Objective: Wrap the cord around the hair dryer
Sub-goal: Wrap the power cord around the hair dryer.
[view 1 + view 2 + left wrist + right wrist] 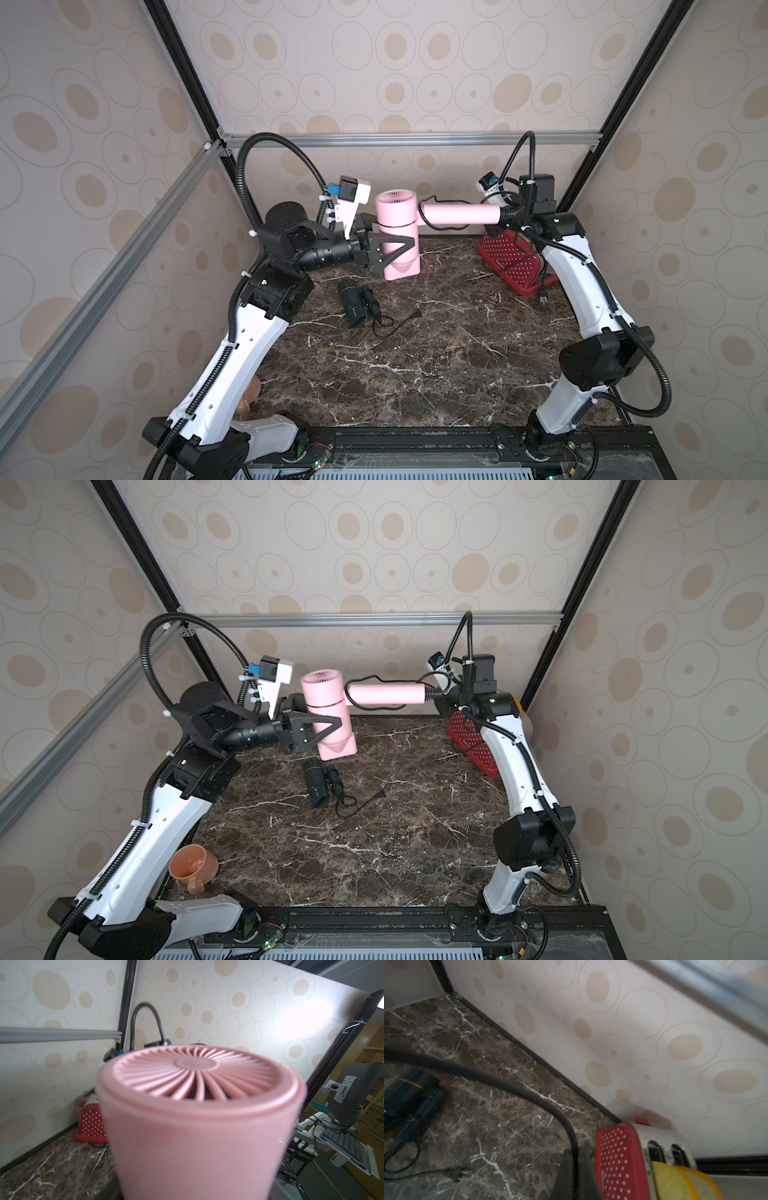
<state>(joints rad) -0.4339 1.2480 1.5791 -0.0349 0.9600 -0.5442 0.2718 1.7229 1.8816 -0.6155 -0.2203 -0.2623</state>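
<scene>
So the pink hair dryer point(395, 216) is up in the air over the back of the marble table point(436, 353). The barrel stands roughly upright with the intake grille on top, and the handle sticks out sideways toward my right arm. My left gripper point(395, 239) is clamped across the barrel, one finger on the near side and one behind it. In the left wrist view the barrel with its grille fills the middle.

The black cord point(444, 227) makes one loose loop round the handle close to where it joins the barrel, then comes out of the handle's far end. My right gripper point(574, 1159) is right there, fingers pinched together on the cord.

Under that hand, at the back right, is a red toaster point(505, 257) with white dots. A plug point(542, 299) lies by its near corner, and honestly I can't tell whose cord it's on.

Below the pink one, a dark hair dryer point(351, 303) lies flat on the table with its own thin cord curled beside it. A peach cup point(193, 866) stands upright at the front left.
</scene>
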